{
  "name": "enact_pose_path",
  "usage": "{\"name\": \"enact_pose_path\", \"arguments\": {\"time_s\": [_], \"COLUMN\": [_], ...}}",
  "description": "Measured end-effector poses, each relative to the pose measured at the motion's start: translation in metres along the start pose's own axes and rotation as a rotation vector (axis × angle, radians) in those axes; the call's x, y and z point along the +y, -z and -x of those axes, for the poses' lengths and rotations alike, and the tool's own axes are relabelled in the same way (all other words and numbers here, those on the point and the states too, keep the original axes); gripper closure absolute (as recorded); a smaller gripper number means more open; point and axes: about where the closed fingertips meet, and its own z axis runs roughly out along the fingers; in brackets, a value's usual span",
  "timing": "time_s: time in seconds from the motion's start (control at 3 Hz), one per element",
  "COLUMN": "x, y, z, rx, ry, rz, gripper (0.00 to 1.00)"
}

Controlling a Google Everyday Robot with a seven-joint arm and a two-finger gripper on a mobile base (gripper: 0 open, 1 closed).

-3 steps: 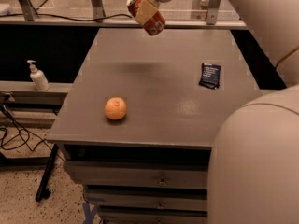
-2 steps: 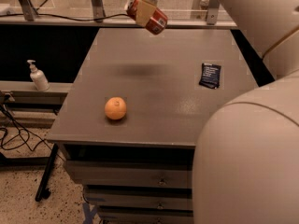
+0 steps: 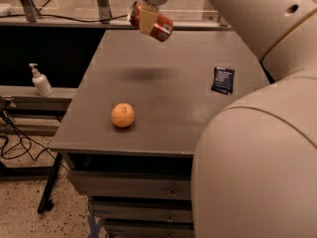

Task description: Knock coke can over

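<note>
Clamped in the gripper [image 3: 148,20], the coke can [image 3: 162,29] was held aloft at the table's [image 3: 163,98] twelve o'clock edge. It had been lowered slightly and tipped further sideways, so laying-down was judged near.

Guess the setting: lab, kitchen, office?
Likely a lab or workshop: grey drawer cabinet, loose cables on a speckled floor, pump bottle on a side shelf. The gripper holds the coke can tilted above the cabinet's far side.
</note>
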Motion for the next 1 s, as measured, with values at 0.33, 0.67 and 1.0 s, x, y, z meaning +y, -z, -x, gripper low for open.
{"name": "enact_pose_path", "arguments": {"time_s": [0.33, 0.67, 1.0], "x": [0.014, 0.023, 0.032], "y": [-0.019, -0.032, -0.037], "z": [0.007, 0.002, 0.002], "rx": [0.157, 0.315, 0.403], "ry": [0.128, 0.233, 0.297], "rz": [-0.024, -0.045, -0.027], "gripper": [1.00, 1.00, 1.00]}}
